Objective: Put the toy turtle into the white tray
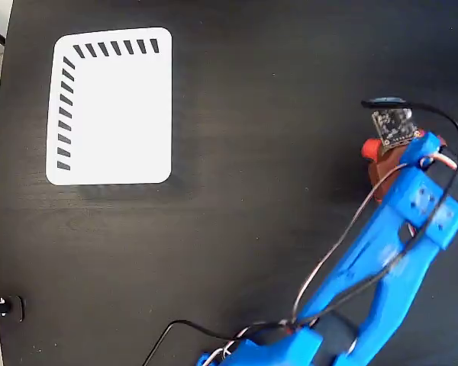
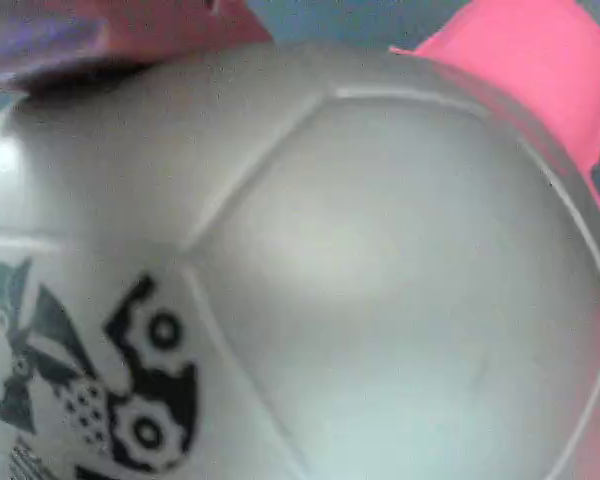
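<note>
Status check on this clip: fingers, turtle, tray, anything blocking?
Gripper over toy turtle, fingers hidden, state unclear. Turtle at right, far from white tray. Tray empty. Table between them bare.

On the table [image 1: 252,229], the white tray [image 1: 111,107] lies at upper left in the fixed view, well apart from the toy turtle [image 1: 372,150] at right, which sits partly beneath the arm [image 1: 382,252] reaching in from the lower edge.

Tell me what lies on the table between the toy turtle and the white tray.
Nothing: in the fixed view, only bare dark table separates the toy turtle from the white tray.
</note>
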Robot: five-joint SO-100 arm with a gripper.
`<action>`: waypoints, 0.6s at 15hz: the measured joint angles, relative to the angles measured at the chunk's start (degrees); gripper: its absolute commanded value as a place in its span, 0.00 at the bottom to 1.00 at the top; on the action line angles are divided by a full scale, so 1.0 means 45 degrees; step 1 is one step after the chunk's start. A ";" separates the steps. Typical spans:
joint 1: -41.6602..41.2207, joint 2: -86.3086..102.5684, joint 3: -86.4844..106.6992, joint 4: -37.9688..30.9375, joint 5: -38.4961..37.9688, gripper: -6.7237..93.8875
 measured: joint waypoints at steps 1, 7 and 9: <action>-0.0176 0.0625 0.0000 0.0176 -0.0117 0.03; -0.3945 0.3301 0.0293 0.0508 -0.1582 0.03; -0.5996 0.3730 0.0840 0.0352 -0.2422 0.03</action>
